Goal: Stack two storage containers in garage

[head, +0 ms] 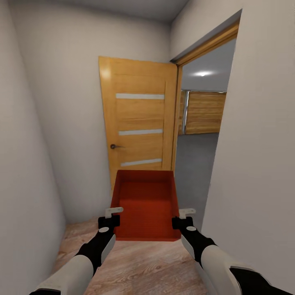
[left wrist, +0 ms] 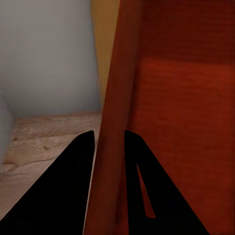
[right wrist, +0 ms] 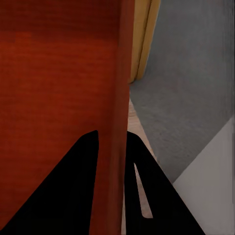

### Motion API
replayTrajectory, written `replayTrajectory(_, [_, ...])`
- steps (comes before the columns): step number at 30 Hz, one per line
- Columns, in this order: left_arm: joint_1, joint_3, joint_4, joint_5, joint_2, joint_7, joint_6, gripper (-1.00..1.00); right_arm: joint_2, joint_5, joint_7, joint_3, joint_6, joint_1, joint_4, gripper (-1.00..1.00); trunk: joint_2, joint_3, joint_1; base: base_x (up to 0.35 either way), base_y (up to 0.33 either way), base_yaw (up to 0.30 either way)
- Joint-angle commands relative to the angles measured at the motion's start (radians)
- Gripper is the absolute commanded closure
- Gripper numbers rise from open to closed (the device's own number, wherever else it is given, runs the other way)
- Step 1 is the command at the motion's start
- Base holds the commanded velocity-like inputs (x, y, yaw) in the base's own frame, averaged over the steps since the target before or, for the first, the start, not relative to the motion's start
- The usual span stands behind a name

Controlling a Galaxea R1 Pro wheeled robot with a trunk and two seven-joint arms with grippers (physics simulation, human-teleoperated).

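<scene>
The left pincer [head: 110, 218] is clamped on the left wall of one orange-red box [head: 146, 205], a finger on each side of the wall. The right pincer [head: 184, 219] grips the right wall likewise. The box hangs between them above the wood floor [head: 139, 266]. Ahead and to the right, an open doorway [head: 200, 135] leads to the grey floor [head: 192, 164]. Judged status: transport under way; placing and stacking remain.
</scene>
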Motion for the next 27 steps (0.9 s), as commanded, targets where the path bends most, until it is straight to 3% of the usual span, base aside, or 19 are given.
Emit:
replayTrajectory(1, [0.0, -0.003, 0.001, -0.002, 0.07, 0.02, -0.002, 1.0, 0.001, 0.009, 0.0, -0.035, -0.003, -0.002, 0.0, 1.0, -0.002, -0.002, 0.001, 0.217, 0.259, -0.287])
replayTrajectory(27, [0.0, -0.006, 0.0, -0.004, 0.07, 0.029, -0.007, 1.0, 0.001, 0.009, 0.0, -0.035, -0.003, -0.002, 0.0, 1.0, -0.002, -0.002, 0.001, 0.218, 0.234, -0.287])
